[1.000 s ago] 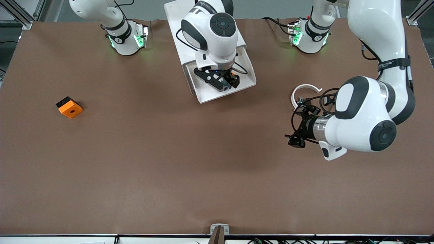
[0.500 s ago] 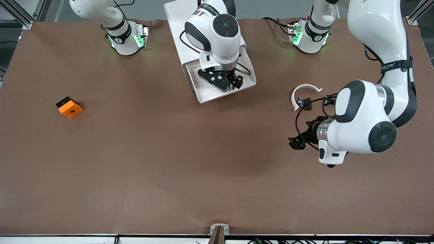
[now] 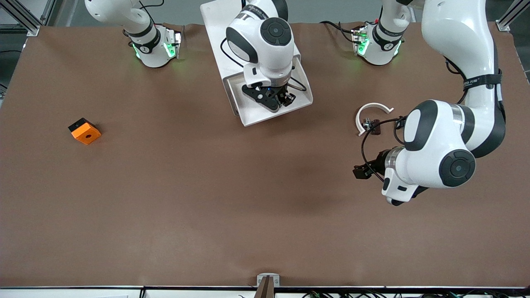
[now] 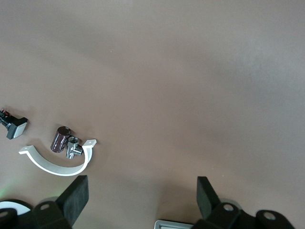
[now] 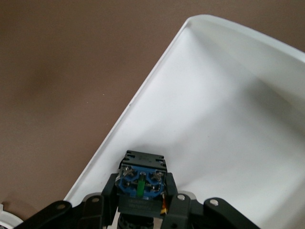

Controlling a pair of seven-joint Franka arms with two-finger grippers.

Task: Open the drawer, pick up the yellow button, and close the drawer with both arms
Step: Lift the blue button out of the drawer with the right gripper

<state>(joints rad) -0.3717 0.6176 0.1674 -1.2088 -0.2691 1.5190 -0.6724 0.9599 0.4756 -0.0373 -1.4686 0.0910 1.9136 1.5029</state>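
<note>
The drawer (image 3: pixel 252 114) stands pulled out of the white cabinet (image 3: pixel 215 25), its white tray open. My right gripper (image 3: pixel 283 99) is over the tray and shut on the button (image 5: pixel 142 176). In the right wrist view the button's blue base and black body sit between the fingers (image 5: pixel 174 195), over the white drawer floor (image 5: pixel 228 119); its cap is hidden. My left gripper (image 3: pixel 362 171) is over bare table toward the left arm's end. It is open and empty in the left wrist view (image 4: pixel 141 195).
An orange square block (image 3: pixel 85 131) lies toward the right arm's end. A white C-shaped ring (image 3: pixel 372 111) with small dark parts (image 3: pixel 371 123) lies beside the left arm; the ring (image 4: pixel 57 164), a brown cylinder (image 4: pixel 60 138) and a small black part (image 4: pixel 14 126) show below the left wrist.
My right gripper has closed on the button over the tray, having barely moved. The left arm's wrist has turned and its elbow has shifted; its gripper stayed about where it was.
</note>
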